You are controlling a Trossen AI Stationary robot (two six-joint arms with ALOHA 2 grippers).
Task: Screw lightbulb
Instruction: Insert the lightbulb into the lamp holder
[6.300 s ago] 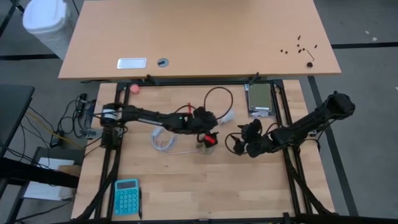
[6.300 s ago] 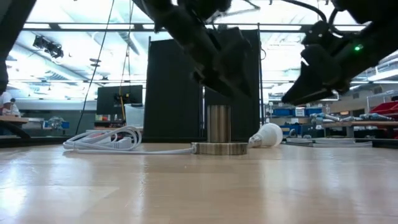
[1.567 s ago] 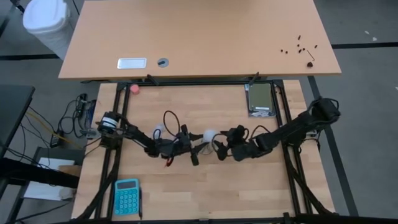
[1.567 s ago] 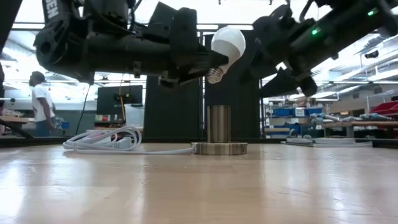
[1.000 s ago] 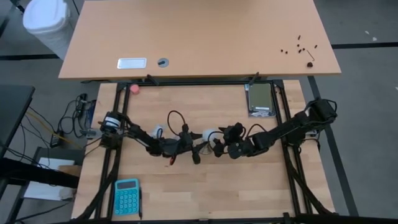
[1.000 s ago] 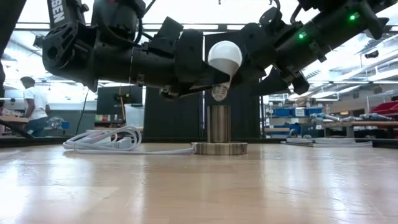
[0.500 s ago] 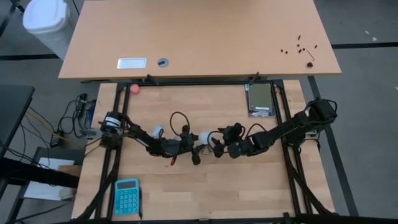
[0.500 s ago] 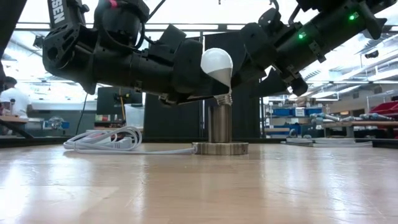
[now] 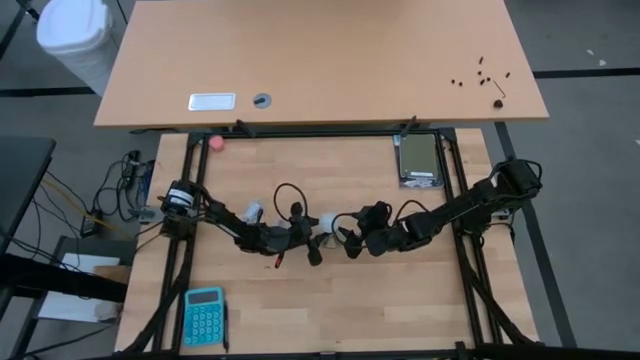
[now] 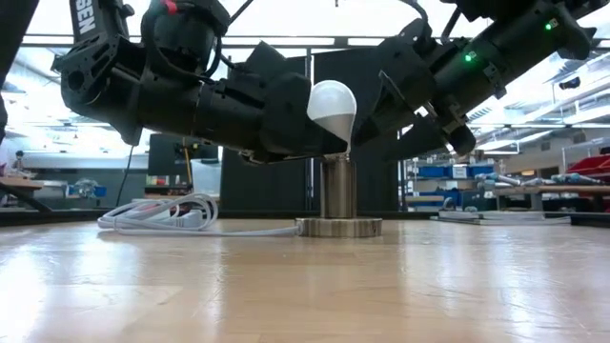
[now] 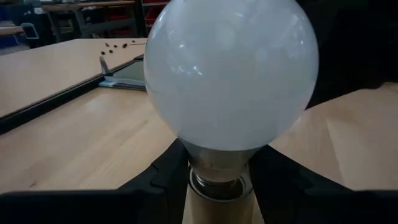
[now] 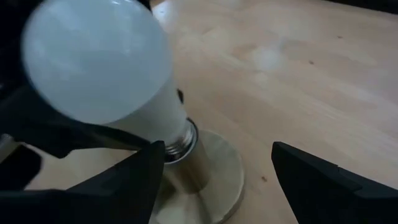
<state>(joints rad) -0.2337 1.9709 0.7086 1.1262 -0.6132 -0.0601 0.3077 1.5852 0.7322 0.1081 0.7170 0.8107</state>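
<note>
The lightbulb (image 10: 332, 105), white and frosted, stands globe up over the metal socket (image 10: 335, 189), a short cylinder on a round disc. Its silvery screw base (image 11: 217, 182) sits at the socket's mouth. My left gripper (image 9: 318, 232) comes in from the table's left and is shut on the lightbulb. My right gripper (image 12: 214, 168) hangs open just to the bulb's right, slanting down toward the socket (image 12: 199, 171), and touches nothing. In the high view the two grippers nearly meet at the table's middle. My left gripper pinches the bulb's tapering neck (image 11: 186, 155), just above the screw base, between its two fingers (image 11: 163, 174). The fingers reach in nearly level from the table's left. The bulb stands almost upright, globe leaning slightly, its screw base in the socket's top.
The socket's white cord (image 10: 162, 214) lies coiled on the table to the left. A teal calculator (image 9: 203, 315) sits near the front left, a pink ball (image 9: 216, 142) at the far left, and a grey flat device (image 9: 418, 160) at the far right. A second table stands behind.
My left gripper has tipped and moved sideways, and has picked up the bulb and set it on the socket. The bulb's screw base lay on the table beside the socket and now sits in its mouth, with the bulb standing more upright. The right gripper has stayed open beside it.
</note>
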